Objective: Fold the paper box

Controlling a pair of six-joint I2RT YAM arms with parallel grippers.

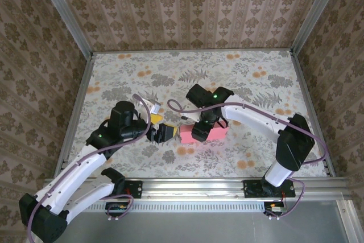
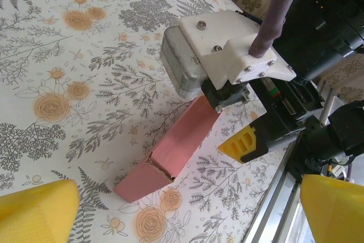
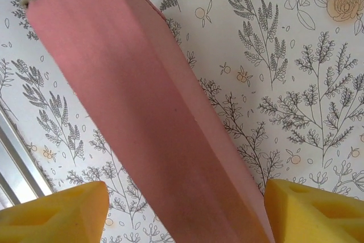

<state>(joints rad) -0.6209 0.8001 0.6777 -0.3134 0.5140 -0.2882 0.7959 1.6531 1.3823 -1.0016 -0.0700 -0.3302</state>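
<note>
The paper box lies on the floral table as a long, closed pink block. In the left wrist view the paper box shows a frayed seam across its top near one end. My right gripper comes down over the middle of the box. In the right wrist view its yellow fingers straddle the paper box, open, the left one clearly apart from it. My left gripper sits just off the box's left end, with its jaws wide open around nothing. Its yellow fingertips frame that end from a short distance.
An aluminium rail runs along the near edge, close to the box in the left wrist view, where the same rail passes. Patterned walls enclose the table on three sides. The right arm's white camera housing hangs above the box.
</note>
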